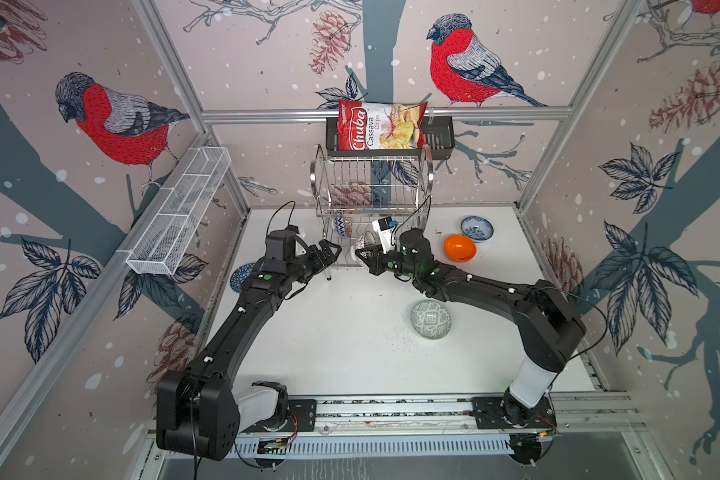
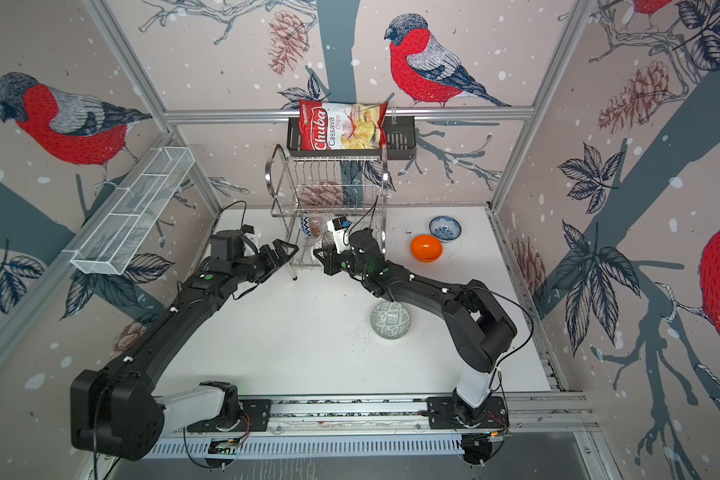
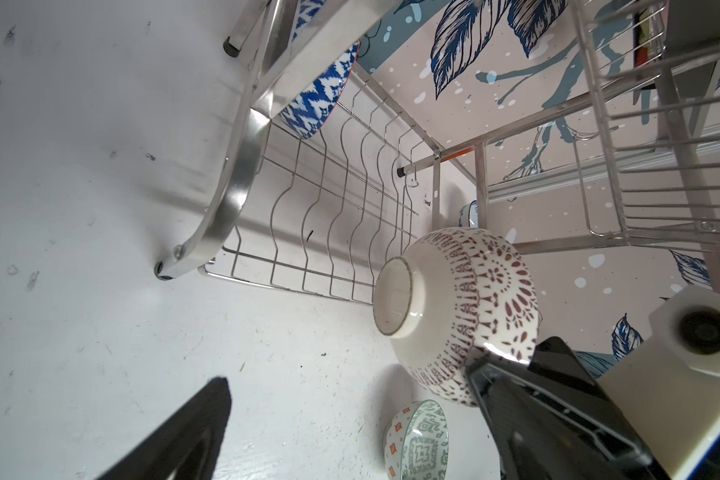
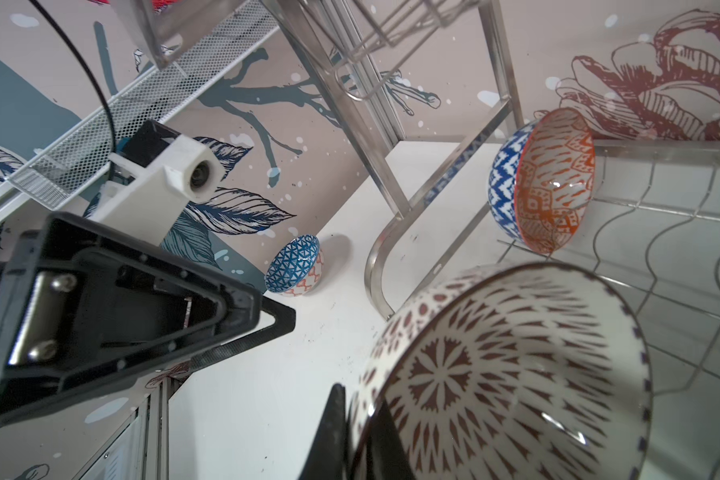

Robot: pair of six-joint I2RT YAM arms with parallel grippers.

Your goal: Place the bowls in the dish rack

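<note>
My right gripper [image 1: 363, 254] [image 4: 360, 436] is shut on the rim of a white bowl with a maroon pattern [image 1: 364, 244] [image 3: 462, 311]. It holds that bowl tilted on its side at the front of the lower tier of the dish rack [image 1: 371, 183] [image 2: 329, 183]. A blue zigzag bowl with an orange inside [image 1: 342, 224] [image 4: 541, 183] stands on edge in that tier. My left gripper [image 1: 331, 249] is open and empty, just left of the rack's front corner. On the table lie a grey-green bowl [image 1: 431, 319], a plain orange bowl [image 1: 460, 248], a white-blue floral bowl [image 1: 477, 228] and a dark blue geometric bowl [image 1: 240, 276] [image 4: 294, 266].
A black basket [image 1: 439, 137] with a red chips bag [image 1: 381, 124] hangs on the back rail above the rack. A long white mesh basket [image 1: 179, 212] is fixed to the left wall. The left arm passes over the dark blue bowl.
</note>
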